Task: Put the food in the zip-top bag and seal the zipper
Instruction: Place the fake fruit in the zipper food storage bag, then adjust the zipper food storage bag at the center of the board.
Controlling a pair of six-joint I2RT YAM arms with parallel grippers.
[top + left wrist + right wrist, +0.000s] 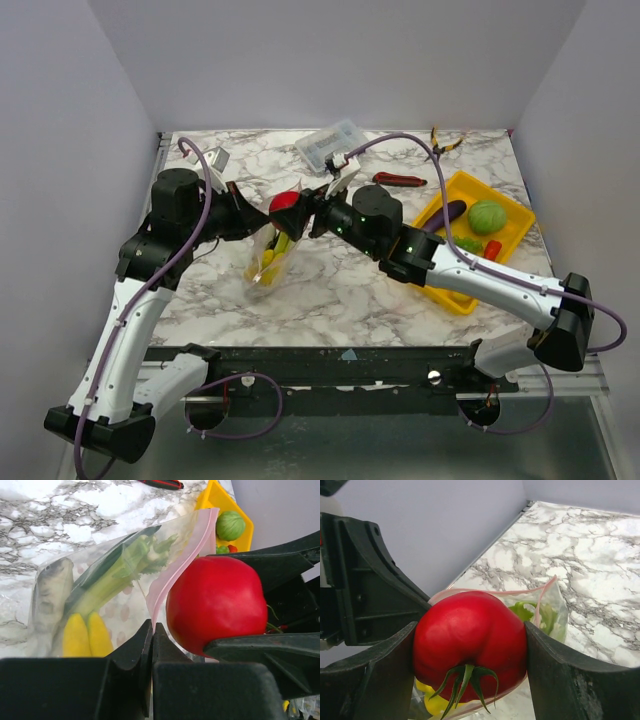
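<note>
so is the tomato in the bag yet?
Out: tomato clamped in right gripper at the mouth of the zip-top bag; celery already inside.

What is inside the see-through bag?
In the bag: a green celery stalk and two yellow pieces. The red tomato sits at the mouth, held by the right fingers. Its bottom is hidden behind the right fingers.

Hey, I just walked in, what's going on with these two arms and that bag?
The left tool is pinched shut on the pink zipper strip of the clear zip-top bag, holding its mouth up. The right tool grips a red tomato right at that opening, not yet inside. Celery and yellow pieces are already in the bag; the eggplant and green ball sit in the yellow tray.
</note>
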